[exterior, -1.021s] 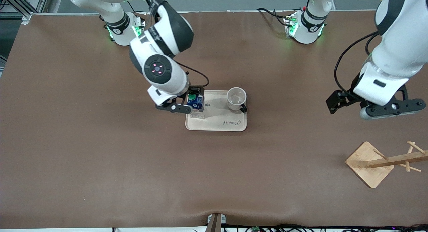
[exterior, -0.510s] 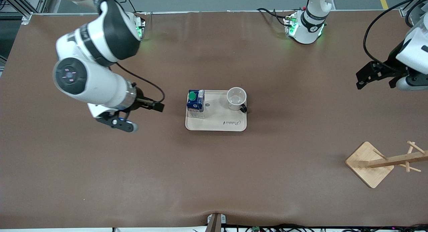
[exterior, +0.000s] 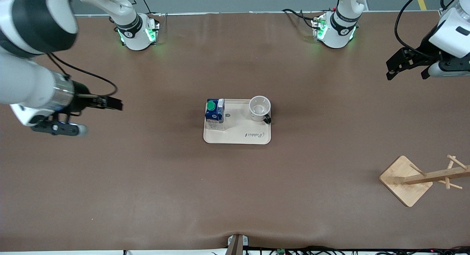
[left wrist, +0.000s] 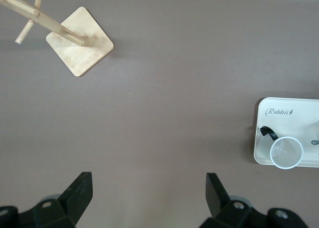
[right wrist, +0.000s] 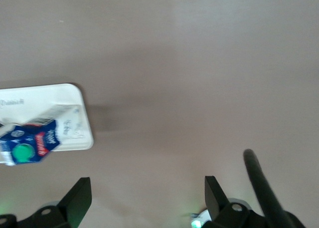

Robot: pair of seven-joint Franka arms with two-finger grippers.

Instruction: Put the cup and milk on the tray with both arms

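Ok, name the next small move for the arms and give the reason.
Probably none beyond parking: the milk and the cup both stand upright on the tray. The right gripper and the left gripper are open, empty and off toward their own ends of the table, so letting both arms settle there looks right.

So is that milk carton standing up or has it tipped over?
Upright: the milk carton stands on the tray, green cap on top.

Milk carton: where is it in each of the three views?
Front view: milk upright on the tray, at the right arm's end, beside the cup.
Left wrist view: not in view; only cup and tray edge show.
Right wrist view: milk at the picture's edge.
Shared landmark: the tray.
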